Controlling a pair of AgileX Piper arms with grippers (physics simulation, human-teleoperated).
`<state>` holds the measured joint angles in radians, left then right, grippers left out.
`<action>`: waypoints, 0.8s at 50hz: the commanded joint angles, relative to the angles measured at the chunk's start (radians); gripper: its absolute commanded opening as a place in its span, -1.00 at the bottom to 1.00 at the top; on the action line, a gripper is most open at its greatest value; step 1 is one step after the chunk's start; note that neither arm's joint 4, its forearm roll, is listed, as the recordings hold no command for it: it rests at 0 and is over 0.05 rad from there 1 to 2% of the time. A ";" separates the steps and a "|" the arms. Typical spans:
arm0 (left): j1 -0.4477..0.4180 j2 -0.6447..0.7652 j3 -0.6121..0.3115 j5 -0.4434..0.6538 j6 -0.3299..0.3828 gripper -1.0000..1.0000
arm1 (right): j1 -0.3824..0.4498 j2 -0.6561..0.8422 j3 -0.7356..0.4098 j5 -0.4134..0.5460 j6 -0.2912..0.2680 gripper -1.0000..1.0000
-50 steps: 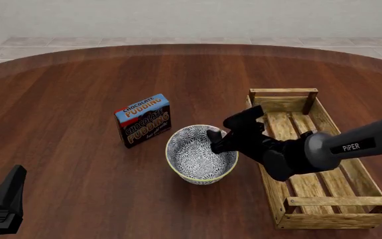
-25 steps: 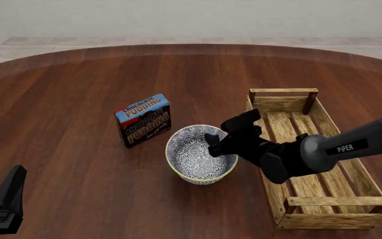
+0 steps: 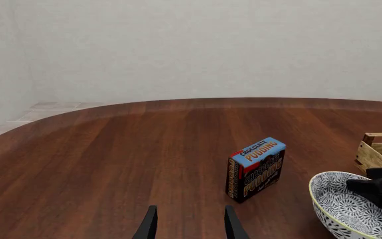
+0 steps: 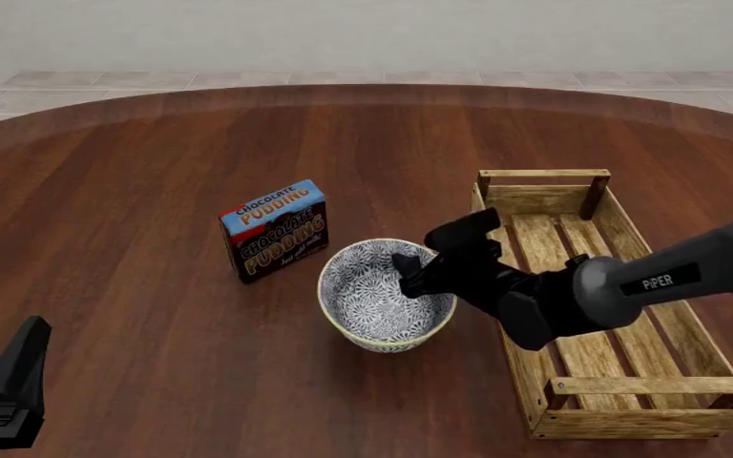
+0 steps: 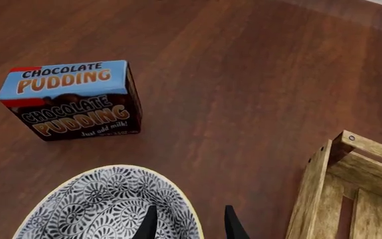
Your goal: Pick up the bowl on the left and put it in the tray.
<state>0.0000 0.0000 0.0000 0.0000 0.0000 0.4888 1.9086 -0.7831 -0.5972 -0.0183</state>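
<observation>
The bowl (image 4: pixel 369 303), white with a dense dark floral pattern and a pale rim, stands upright on the table left of the tray (image 4: pixel 527 370), a long light-wood slatted crate. My right gripper (image 4: pixel 416 276) is open at the bowl's right rim. In the right wrist view its fingers (image 5: pixel 149 225) straddle the rim of the bowl (image 5: pixel 98 209), one inside and one outside, with the tray (image 5: pixel 350 184) beside them. My left gripper (image 4: pixel 15 370) is low at the near left, far from the bowl, open and empty (image 3: pixel 189 226).
A chocolate pudding box (image 4: pixel 275 229) stands upright just left of and behind the bowl, also visible in the wrist views (image 5: pixel 71 99) (image 3: pixel 257 167). The round dark wooden table (image 4: pixel 150 162) extends far to the left and back.
My right gripper has shifted slightly left and down onto the bowl's right rim. The bowl, tray, box and left arm have not moved.
</observation>
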 commanded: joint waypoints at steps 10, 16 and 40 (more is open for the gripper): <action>0.000 0.000 0.000 0.000 0.000 1.00 | 0.004 0.022 -0.008 0.003 0.006 1.00; 0.000 0.000 0.000 0.000 0.000 1.00 | 0.008 0.026 -0.011 0.004 0.007 1.00; 0.000 0.000 0.000 0.000 0.000 1.00 | 0.015 0.038 -0.016 0.003 0.019 1.00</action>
<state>0.0000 0.0000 0.0000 0.0000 0.0000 0.4877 1.9229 -0.8055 -0.5966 -0.0034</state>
